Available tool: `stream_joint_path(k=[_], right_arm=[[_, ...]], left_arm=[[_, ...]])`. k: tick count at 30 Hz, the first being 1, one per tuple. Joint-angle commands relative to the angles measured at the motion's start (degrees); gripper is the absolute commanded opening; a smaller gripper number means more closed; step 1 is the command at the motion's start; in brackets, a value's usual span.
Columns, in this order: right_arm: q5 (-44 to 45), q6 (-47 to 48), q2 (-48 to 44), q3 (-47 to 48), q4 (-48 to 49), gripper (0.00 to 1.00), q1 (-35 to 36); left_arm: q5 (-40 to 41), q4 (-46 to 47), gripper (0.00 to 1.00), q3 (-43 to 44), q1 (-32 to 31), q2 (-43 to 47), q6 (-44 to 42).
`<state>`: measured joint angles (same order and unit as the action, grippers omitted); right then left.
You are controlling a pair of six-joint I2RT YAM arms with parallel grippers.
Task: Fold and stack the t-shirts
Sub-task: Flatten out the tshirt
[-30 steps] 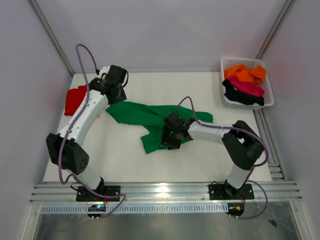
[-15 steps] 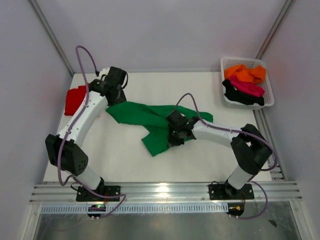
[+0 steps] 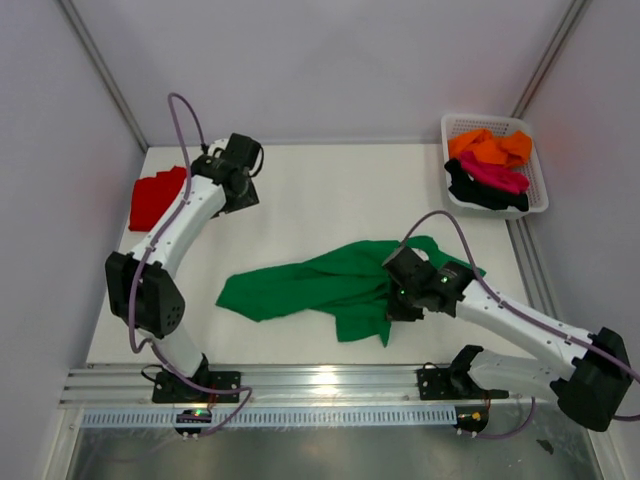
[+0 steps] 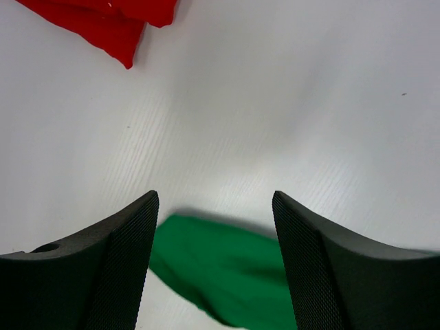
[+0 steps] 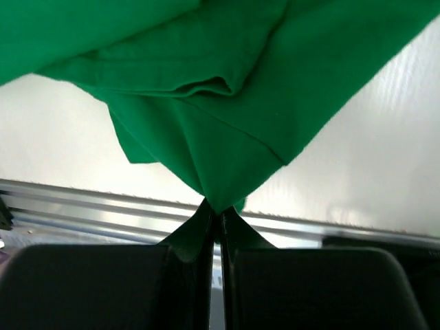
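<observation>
The bright green t-shirt (image 3: 320, 285) lies crumpled across the front middle of the table. My right gripper (image 3: 397, 306) is shut on a pinched fold at the shirt's right end. In the right wrist view the green t-shirt (image 5: 227, 82) fans out from the closed right gripper (image 5: 218, 214). My left gripper (image 3: 243, 192) hovers open at the far left, apart from the shirt. Between its fingers the left wrist view shows only bare table and the far tip of the green t-shirt (image 4: 227, 268). A red t-shirt (image 3: 155, 198) lies at the table's left edge, beside the left gripper.
A white mesh basket (image 3: 537, 203) stands at the back right corner, holding orange (image 3: 490, 148), magenta (image 3: 497, 176) and black (image 3: 478, 192) t-shirts. An aluminium rail (image 3: 330, 382) runs along the front edge by the arm bases. White walls enclose the table.
My right gripper closed on the green t-shirt and dragged it toward the front right. The left arm stayed at the far left, still open.
</observation>
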<state>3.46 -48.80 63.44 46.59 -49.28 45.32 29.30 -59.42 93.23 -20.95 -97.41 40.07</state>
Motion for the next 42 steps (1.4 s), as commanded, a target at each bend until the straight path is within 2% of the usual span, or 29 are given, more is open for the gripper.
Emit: stream_joint_path(k=[1,6,8,9,10,11,14,17,19,23,25,27,30,36,42], right_arm=[[-1.4,-5.7,-6.3,-3.1,-7.3,0.06,0.4],[-0.1,-6.8,-7.3,-3.6,-7.7,0.06,0.4],[0.3,-6.6,-4.8,-2.3,-6.1,0.07,0.4],[0.7,-6.7,-3.8,-0.6,-6.0,0.11,0.4],[1.3,-6.6,-2.5,0.4,-6.0,0.31,0.4],[1.9,-6.5,-1.2,1.5,-6.6,0.39,0.4],[4.5,-5.7,3.7,5.7,-7.8,0.54,0.4],[6.6,-6.0,6.9,8.8,-8.5,0.56,0.3],[8.0,-7.3,7.4,10.1,-9.0,0.56,0.4],[14.5,-15.4,6.4,11.7,-12.7,0.56,0.4],[17.5,-18.2,5.0,13.3,-15.9,0.56,0.4],[22.3,-21.8,3.3,14.7,-18.0,0.56,0.4],[26.8,-22.5,-0.2,15.0,-18.7,0.56,0.4],[26.0,-23.8,1.8,14.0,-17.9,0.56,0.4],[24.3,-27.9,2.0,11.5,-15.7,0.56,0.4]], left_arm=[[-0.8,1.8,0.69,4.1,0.0,-0.9,-0.2],[-6.5,2.1,0.69,4.2,0.0,-1.6,0.2],[-14.2,2.6,0.69,3.4,-0.1,-2.2,0.3],[-16.7,2.6,0.70,2.9,-0.2,-2.5,0.4],[-19.0,2.7,0.69,2.1,-0.6,-2.8,0.5],[-20.8,2.9,0.69,0.0,-2.3,-3.0,0.4],[-20.4,2.9,0.69,-2.8,-8.0,-3.1,-0.3],[-21.7,1.5,0.69,-5.2,-13.5,-4.5,-1.1],[-25.6,1.1,0.68,-6.0,-15.6,-5.8,-2.0],[-31.8,4.2,0.67,-8.8,-21.5,-6.9,-4.0],[-37.8,6.7,0.68,-8.9,-22.4,-7.8,-4.6],[-39.4,8.4,0.68,-9.2,-22.7,-8.2,-4.2],[-40.4,9.5,0.67,-9.6,-22.8,-8.2,-3.6],[-45.0,12.0,0.68,-8.2,-24.7,-10.0,-2.7],[-44.3,9.2,0.67,0.4,-32.6,-17.8,-4.2]])
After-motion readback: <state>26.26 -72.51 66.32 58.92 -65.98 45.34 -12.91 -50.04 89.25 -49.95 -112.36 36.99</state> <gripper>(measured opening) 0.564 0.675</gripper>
